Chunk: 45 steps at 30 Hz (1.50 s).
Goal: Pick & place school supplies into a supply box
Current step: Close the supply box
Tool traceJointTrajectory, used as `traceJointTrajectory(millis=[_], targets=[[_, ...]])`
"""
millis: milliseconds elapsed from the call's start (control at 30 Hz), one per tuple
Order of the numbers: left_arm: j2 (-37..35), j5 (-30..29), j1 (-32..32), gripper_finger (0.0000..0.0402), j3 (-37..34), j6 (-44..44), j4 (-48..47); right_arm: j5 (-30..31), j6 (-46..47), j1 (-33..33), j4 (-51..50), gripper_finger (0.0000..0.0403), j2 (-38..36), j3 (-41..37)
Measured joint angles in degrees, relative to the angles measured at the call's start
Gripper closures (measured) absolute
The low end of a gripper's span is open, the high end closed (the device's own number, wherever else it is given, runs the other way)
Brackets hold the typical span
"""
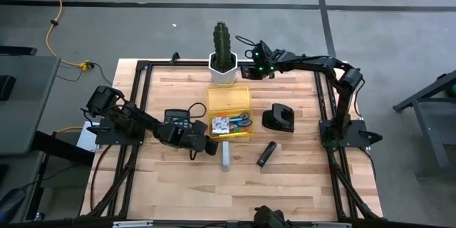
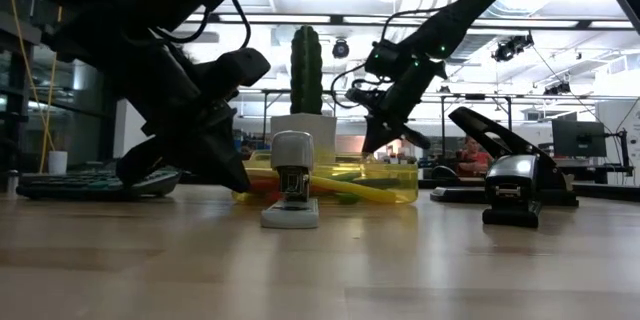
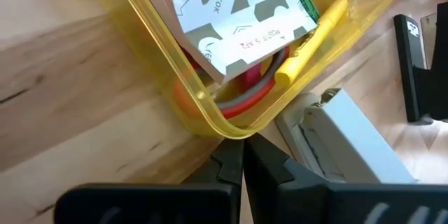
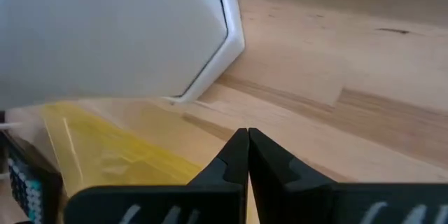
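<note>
The supply box (image 1: pixel 231 125) is translucent yellow and rests flat on the table, with its open yellow lid (image 1: pixel 229 98) lying on the far side. Inside it are a printed white card (image 3: pixel 231 14), a yellow pen (image 3: pixel 311 38) and blue scissor handles (image 3: pixel 252 94). My left gripper (image 1: pixel 211 146) is shut and slants down, its fingertips at the box's near left corner (image 3: pixel 243 155). My right gripper (image 1: pixel 251 71) is shut too. It hangs over bare wood (image 4: pixel 246 138) between the lid's far right corner (image 4: pixel 105 157) and the white cactus pot (image 4: pixel 105 35). My left gripper's shut fingertips (image 3: pixel 231 155) stand right against the box's rounded near left corner (image 3: pixel 222 127). They come at it slanting down from the table's left. I cannot tell whether they touch the wall. The box sits flat on the table.
A white stapler (image 1: pixel 225 155) lies just right of my left gripper. A black calculator (image 1: pixel 177 119) sits under the left arm. A black hole punch (image 1: pixel 278 119) and a small black bar (image 1: pixel 266 153) lie right of the box. The cactus pot (image 1: pixel 222 68) stands at the far edge.
</note>
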Motion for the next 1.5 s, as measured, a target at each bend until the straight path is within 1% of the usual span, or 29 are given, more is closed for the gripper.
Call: traceJointTrajectory(millis=[200, 367, 467, 667, 867, 1133, 1367, 1500], targets=[[-0.02, 0.0, -0.05, 0.0402, 0.0, 0.17, 0.06, -0.32, 0.19, 0.06, -1.18, 0.0403, 0.03, 0.0], [-0.04, -0.18, 0.38, 0.0402, 0.0, 1.18, 0.01, -0.22, 0.23, 1.76, -1.76, 0.0403, 1.04, 0.0], [-0.04, 0.0, 0.65, 0.0402, 0.0, 1.67, -0.12, 1.03, 0.58, 2.8, -0.51, 0.0403, 1.06, 0.0], [-0.07, 0.05, 0.62, 0.0401, 0.0, 1.69, -0.18, -0.14, 0.09, 3.61, -1.13, 0.0403, 0.99, 0.02], [-0.07, -0.02, 0.67, 0.0402, 0.0, 1.63, -0.18, -1.07, -0.97, 3.57, -1.59, 0.0403, -1.29, 0.02], [-0.07, -0.7, 0.71, 0.0401, 0.0, 1.65, -0.16, -2.25, -3.89, 3.94, -4.68, 0.0403, -4.4, 0.02], [-0.07, -0.9, 0.94, 0.0402, 0.0, 1.59, -0.1, -2.95, -5.37, 4.91, -4.7, 0.0403, -6.44, 0.02], [-0.07, -0.9, 1.5, 0.0401, 0.0, 1.65, -0.1, -2.31, -5.87, 5.76, -5.06, 0.0403, -7.37, 0.02]])
